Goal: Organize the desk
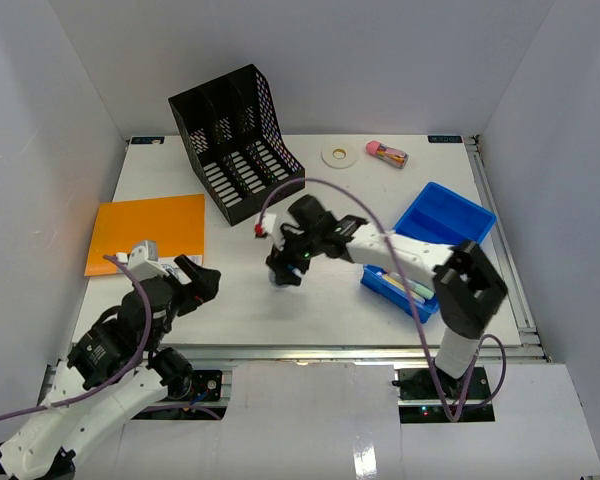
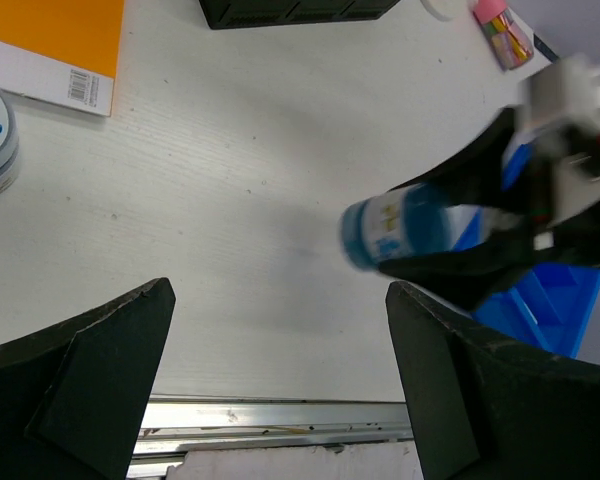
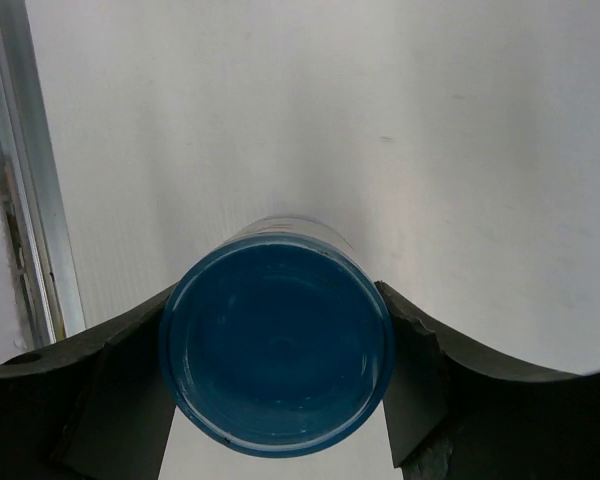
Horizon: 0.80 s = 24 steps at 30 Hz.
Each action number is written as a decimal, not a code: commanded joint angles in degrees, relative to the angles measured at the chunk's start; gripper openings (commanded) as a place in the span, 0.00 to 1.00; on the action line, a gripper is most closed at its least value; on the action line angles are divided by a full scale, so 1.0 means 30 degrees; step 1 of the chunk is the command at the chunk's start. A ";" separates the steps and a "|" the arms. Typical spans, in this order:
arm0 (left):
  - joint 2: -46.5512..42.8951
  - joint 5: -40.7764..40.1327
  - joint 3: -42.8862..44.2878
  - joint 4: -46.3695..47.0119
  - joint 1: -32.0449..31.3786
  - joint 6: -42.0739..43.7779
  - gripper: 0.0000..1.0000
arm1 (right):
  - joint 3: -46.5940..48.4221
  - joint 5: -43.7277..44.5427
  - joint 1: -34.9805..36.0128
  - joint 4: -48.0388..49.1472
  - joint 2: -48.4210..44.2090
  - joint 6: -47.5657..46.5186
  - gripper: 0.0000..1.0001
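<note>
A white desk (image 1: 330, 300) bears an orange folder (image 1: 145, 232) at left and a black perforated rack (image 1: 238, 140) at the far side. The jar (image 3: 277, 348) and the right-hand bin (image 1: 448, 205) are blue.

Pale grey walls close in on three sides here: the left wall (image 1: 40, 130), the far wall (image 1: 380, 60) and the right wall (image 1: 560, 150), all plain and matte, meeting in soft vertical corners. Between them sits the desk (image 1: 325, 305), a big white rectangular top, and the left wrist view picks up a faint grain running across it. Along its near edge runs a metal rail (image 1: 310, 352), bright and slotted; a second rail (image 1: 500, 230) follows the right edge, tight against that wall. Below the near edge, white panels (image 1: 320, 410) cover the front. The light is even and diffuse, and the shadows on the white top are soft and grey.
</note>
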 commanded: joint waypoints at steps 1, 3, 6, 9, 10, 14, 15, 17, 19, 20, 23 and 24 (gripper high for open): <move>0.1979 0.1285 -0.0425 0.1584 0.0045 0.1398 0.98 | -0.0482 -0.2178 -0.4317 -0.1236 -0.5261 -0.0636 0.08; 0.2757 0.1741 -0.0554 0.2886 0.0045 0.2123 0.98 | -0.1784 -0.2529 -0.7082 -0.1547 -0.7167 -0.0678 0.08; 0.4267 0.2586 -0.0666 0.4212 0.0045 0.2843 0.98 | -0.3333 -0.2317 -1.0975 -0.1497 -0.9183 -0.0537 0.08; 0.5472 0.3237 -0.0601 0.5490 0.0045 0.3557 0.98 | -0.4625 -0.2648 -1.3490 -0.1533 -0.9512 -0.0434 0.08; 0.5936 0.3505 -0.0580 0.5852 0.0045 0.3764 0.98 | -0.4946 -0.2803 -1.4458 -0.1554 -0.9564 -0.0393 0.08; 0.6903 0.4033 -0.0491 0.6419 0.0045 0.4244 0.98 | -0.5518 -0.2876 -1.5838 -0.1522 -0.8644 -0.0537 0.08; 0.7000 0.4109 -0.0530 0.6440 0.0045 0.4294 0.98 | -0.5598 -0.2599 -1.5880 -0.1493 -0.8453 -0.0524 0.08; 0.7106 0.4265 -0.0633 0.6458 0.0045 0.4347 0.98 | -0.5720 -0.1877 -1.5899 -0.1407 -0.8123 -0.0489 0.10; 0.6973 0.4381 -0.0850 0.6447 0.0045 0.4381 0.98 | -0.5926 -0.1329 -1.5955 -0.1229 -0.7917 -0.0495 0.11; 0.6853 0.4431 -0.0984 0.6435 0.0045 0.4393 0.98 | -0.6048 -0.1094 -1.5991 -0.1120 -0.7842 -0.0507 0.11; 0.6587 0.4375 -0.1221 0.6289 0.0045 0.4393 0.98 | -0.6576 -0.0795 -1.6022 -0.0566 -0.7840 -0.0420 0.12; 0.6585 0.4336 -0.1242 0.6212 0.0045 0.4413 0.98 | -0.6656 -0.0582 -1.6022 -0.0503 -0.7763 -0.0458 0.13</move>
